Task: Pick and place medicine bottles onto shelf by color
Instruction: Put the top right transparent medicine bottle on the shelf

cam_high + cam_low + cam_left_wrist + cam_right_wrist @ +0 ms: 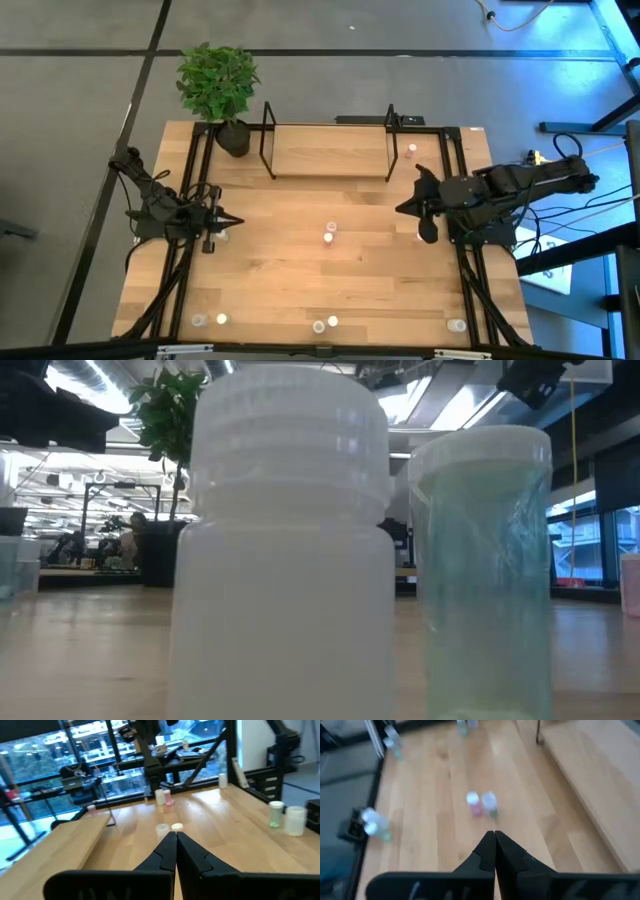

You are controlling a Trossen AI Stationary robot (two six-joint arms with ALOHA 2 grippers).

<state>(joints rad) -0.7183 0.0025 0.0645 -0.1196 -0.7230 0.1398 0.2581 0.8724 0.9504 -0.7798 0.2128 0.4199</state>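
Light wooden tabletop (300, 270) has tiny pale bottles (329, 234) scattered about; left gripper (236, 221) and right gripper (400, 208) both pinched together, holding nothing

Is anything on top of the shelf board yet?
From above, the shelf board looks bare: no medicine bottles on it. One pink bottle stands just outside its right end frame. The space under the board is covered and cannot be seen.

bottles (329, 234): about 10 | shelf (327, 150): 1 | plant (218, 85): 1 | arms: 2
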